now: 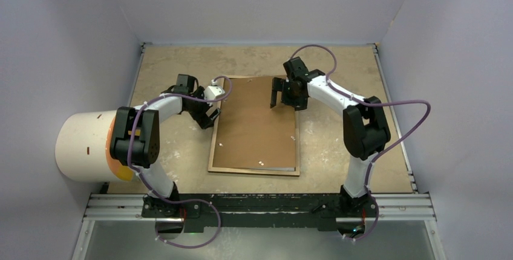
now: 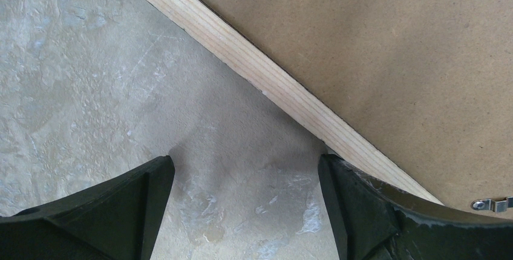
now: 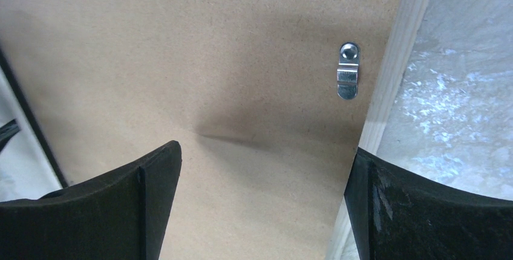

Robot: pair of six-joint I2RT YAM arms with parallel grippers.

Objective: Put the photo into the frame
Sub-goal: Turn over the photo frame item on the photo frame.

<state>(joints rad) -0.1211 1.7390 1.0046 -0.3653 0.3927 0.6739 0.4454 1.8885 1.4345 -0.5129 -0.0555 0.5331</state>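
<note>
1. The frame point(image 1: 213, 151) lies face down at the middle of the table point(image 1: 320, 151), with its long sides running from the near edge toward the far edge. It is turned slightly, so its far end sits further right than its near end. Its pale wood border shows along the left, right and near sides.
2. A brown backing board point(image 1: 254, 127) lies askew on the frame and covers nearly all of it. The photo cannot be made out in any view.
3. Small metal clips point(image 3: 348, 71) are fixed to the board close to the wood border. The left wrist view shows 2 and the right wrist view shows 1.
4. The left gripper point(image 2: 245, 211) hangs over bare table at the frame's left side, near its far left corner. Its fingers are spread wide with nothing between them, and 1 finger point(image 2: 387, 217) overlaps the wood border.
5. The right gripper point(image 3: 263, 205) hangs over the board near the frame's far right corner. Its fingers are fully apart and hold nothing, and 1 finger point(image 3: 435, 217) sits above the right border.
6. A white cylinder point(image 1: 81, 145) with an orange patch lies at the table's left edge, well apart from the frame and partly hidden by the left arm's elbow.
7. Purple cables point(image 1: 417, 115) loop above both arms.
</note>
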